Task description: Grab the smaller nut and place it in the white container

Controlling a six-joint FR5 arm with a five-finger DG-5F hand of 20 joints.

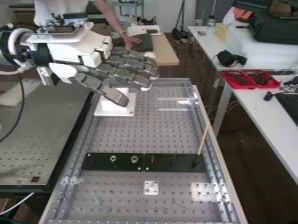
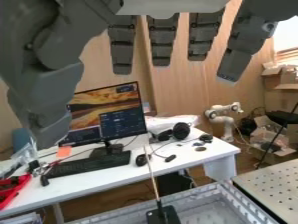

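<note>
The robot hand [image 1: 121, 69] is open, with fingers extended and loosely spread, gripping nothing. It is above the bench beside the white container [image 1: 106, 112], and its thumb covers part of the container in the high view. The smaller nut's position can be confirmed, but not the container's contents. On the flat black bar [image 1: 173, 163], the larger nut [image 1: 113, 159] and the smaller nut stand near each other, apart from the wooden stick [image 1: 203, 137].

Stage of work: before the grasp of the smaller nut.

Risks noted: a low sweep of the thumb could catch the container's rim and tip it. A grasp at the bar could take the larger nut by mistake, since the parts look alike. Wide fingers could also topple the smaller nut or knock the stick.
</note>
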